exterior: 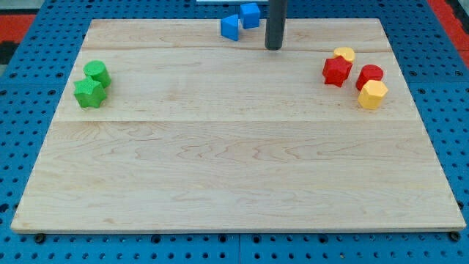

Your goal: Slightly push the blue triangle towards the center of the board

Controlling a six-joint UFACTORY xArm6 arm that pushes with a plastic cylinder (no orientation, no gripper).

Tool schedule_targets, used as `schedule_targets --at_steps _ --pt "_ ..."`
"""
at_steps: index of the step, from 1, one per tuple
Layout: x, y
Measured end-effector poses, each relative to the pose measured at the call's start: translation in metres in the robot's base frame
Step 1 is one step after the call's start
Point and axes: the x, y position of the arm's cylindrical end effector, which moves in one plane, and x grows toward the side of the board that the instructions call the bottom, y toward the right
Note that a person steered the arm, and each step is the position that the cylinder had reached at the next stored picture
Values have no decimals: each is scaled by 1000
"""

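Note:
The blue triangle (pixel 230 28) lies at the view's top edge of the wooden board (pixel 234 169), a little left of centre. A second blue block (pixel 250 15), cube-like, sits just up and right of it, partly off the board's top edge. My tip (pixel 273 48) rests on the board to the right of both blue blocks and slightly lower, a short gap away from the triangle and not touching it.
Two green blocks (pixel 91 84) sit close together at the view's left. At the right stand a small yellow block (pixel 344 54), a red block (pixel 336 71), another red block (pixel 369 75) and a yellow hexagon (pixel 373 94). Blue pegboard surrounds the board.

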Motion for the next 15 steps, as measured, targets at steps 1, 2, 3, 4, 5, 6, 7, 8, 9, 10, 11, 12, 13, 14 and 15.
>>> schedule_targets --at_steps 1,2,3,4,5,6,7,8,9,10,11,12,13,14,15 --pt "-34 -70" --pt "-81 -130" --pt "-83 -132" --pt "-81 -104" --pt "-82 -77" --pt "-81 -78" --pt "-77 -79" --pt "-73 -15" --pt "-71 9" --pt "-71 -4" --pt "-71 -20" --pt "-56 -32" --pt "-29 -21" --pt "-21 -20" --pt "-39 18"
